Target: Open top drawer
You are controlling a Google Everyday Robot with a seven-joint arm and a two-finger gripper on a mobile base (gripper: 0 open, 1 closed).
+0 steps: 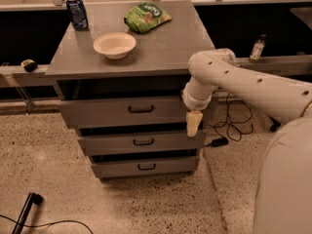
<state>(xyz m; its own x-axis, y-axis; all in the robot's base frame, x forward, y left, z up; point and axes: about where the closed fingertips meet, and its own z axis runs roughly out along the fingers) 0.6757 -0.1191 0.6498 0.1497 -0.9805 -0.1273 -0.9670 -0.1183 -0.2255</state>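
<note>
bowl (114,44): white, on cabinet top (185,48), btwn can (77,12) & chip bag (146,16)
top drawer (107,113): right under cabinet top, uppermost of 3; tall grey front, black loop handle (141,109) at ctr, dark gap above
gripper (194,125): mine, pointing down below cabinet top's rt edge, at top drawer's rt end; open/closed, can't tell

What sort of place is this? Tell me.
Probably a robot test lab: grey three-drawer cabinet on speckled stone floor, loose black cables, cream gripper hanging by the right end of the grey top drawer.
</note>
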